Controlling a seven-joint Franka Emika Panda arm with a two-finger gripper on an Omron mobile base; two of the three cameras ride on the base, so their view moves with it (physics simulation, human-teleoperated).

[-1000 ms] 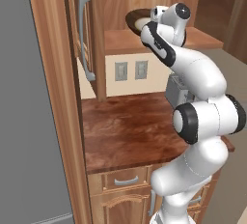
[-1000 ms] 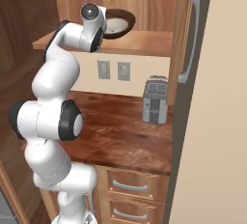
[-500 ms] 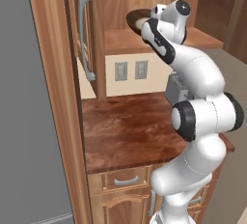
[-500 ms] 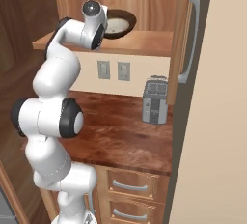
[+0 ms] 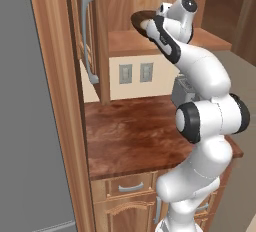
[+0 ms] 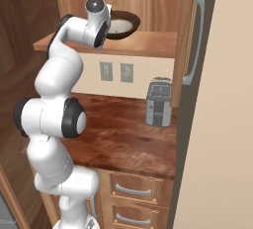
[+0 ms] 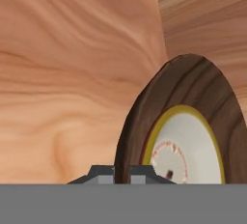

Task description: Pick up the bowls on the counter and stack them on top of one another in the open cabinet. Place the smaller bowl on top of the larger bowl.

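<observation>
My gripper [image 7: 121,170] is clamped on the rim of the larger bowl [image 7: 144,117], 1 fingertip to each side of the dark wall, jaws nearly together. The bowl stands directly ahead of the fingertips, edge-on in the hand view because the hand is rolled. In the right base view it appears to sit on the plank shelf of the open cabinet [image 6: 148,43], just beyond my wrist. The smaller bowl [image 7: 185,153] lies inside the larger bowl, just past the gripped rim, cream-white with a yellow-gold rim.

Step in hand, as I judge it: final seating of the stack on the shelf, both bowls already nested. I cannot tell whether the base rests fully flat. The next move calls for parting the jaws without dragging the rim, then drawing the hand straight back clear of the cabinet edge.

Count: 2 bowls, 1 cabinet shelf, 1 toaster [image 6: 158,103] on the counter [image 6: 123,134] well below my hand.
</observation>
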